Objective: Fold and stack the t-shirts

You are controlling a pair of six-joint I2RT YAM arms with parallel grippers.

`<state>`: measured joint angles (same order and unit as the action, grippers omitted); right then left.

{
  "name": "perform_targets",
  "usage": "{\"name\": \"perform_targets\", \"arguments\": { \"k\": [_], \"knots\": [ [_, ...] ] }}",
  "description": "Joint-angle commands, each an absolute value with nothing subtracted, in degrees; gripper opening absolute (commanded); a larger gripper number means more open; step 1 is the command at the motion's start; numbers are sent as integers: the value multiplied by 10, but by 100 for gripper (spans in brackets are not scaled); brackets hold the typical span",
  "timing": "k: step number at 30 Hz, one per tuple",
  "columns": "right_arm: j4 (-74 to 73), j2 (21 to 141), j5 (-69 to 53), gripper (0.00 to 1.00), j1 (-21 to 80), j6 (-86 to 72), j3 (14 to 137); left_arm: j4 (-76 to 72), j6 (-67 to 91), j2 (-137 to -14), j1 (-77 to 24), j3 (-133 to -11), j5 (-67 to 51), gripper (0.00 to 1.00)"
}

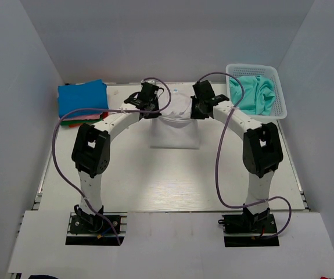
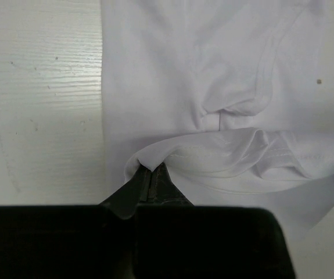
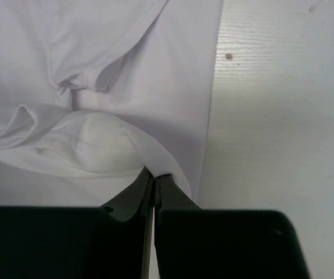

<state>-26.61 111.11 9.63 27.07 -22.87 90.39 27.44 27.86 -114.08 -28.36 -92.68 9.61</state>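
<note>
The white t-shirt (image 1: 174, 132) lies centred on the table (image 1: 172, 186). Left gripper (image 2: 150, 174) and right gripper (image 3: 154, 174): jaws clamped, each pinching its raised folded edge. The teal t-shirt (image 1: 254, 93) sits in the lattice basket (image 1: 280, 107). The blue t-shirt (image 1: 82, 97) lies folded far left.

Two matching arms: the left arm (image 1: 91, 152) at 8 o'clock and the right arm (image 1: 262, 151) at 4 o'clock. Each has white links joined by chunky black joint housings. Thin lilac cables (image 1: 54, 145) loop alongside each arm. Black base plates (image 1: 114, 229) lie at 7 and 5 o'clock. The left gripper (image 2: 151, 173) and right gripper (image 3: 155, 174) have matte black fingers tapering to thin tips from a broad black body.
</note>
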Motion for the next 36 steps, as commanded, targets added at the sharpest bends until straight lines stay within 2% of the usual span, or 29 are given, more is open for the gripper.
{"name": "perform_targets", "arguments": {
  "k": [1, 4, 6, 7, 8, 9, 10, 12, 14, 16, 18, 25, 30, 36],
  "knots": [
    [-248, 1141, 55, 0, 258, -213, 944, 282, 265, -1153, -272, -965, 80, 0],
    [-245, 1179, 47, 0, 246, -214, 965, 269, 270, -1175, -259, -980, 69, 1],
    [-245, 1201, 49, 0, 237, -219, 990, 263, 275, -1199, -259, -991, 69, 7],
    [-233, 1214, 54, 10, 234, -224, 996, 263, 275, -1206, -254, -1004, 82, 35],
    [-229, 1226, 54, 43, 233, -225, 1016, 251, 275, -1212, -254, -1010, 89, 57],
    [-223, 1233, 52, 51, 222, -225, 1026, 251, 275, -1218, -246, -1019, 89, 73],
    [-225, 1247, 27, 59, 220, -223, 1054, 251, 275, -1224, -246, -1040, 89, 100],
    [-238, 1246, 13, 75, 215, -209, 1082, 264, 275, -1224, -232, -1062, 89, 100],
    [-222, 1216, 17, 85, 219, -193, 1067, 265, 275, -1203, -226, -1070, 89, 100],
    [-210, 1169, 5, 90, 225, -185, 1002, 256, 275, -1171, -226, -1011, 89, 100],
    [-185, 1140, -39, 90, 233, -187, 931, 242, 275, -1113, -226, -956, 82, 100],
    [-128, 1095, -137, 90, 275, -183, 806, 219, 319, -960, -232, -682, 52, 100],
    [-105, 1143, -144, 90, 294, -185, 835, 193, 324, -875, -238, -565, -13, 100],
    [-84, 1196, -135, 90, 302, -185, 889, 206, 330, -829, -238, -513, -3, 100]
  ]
}}
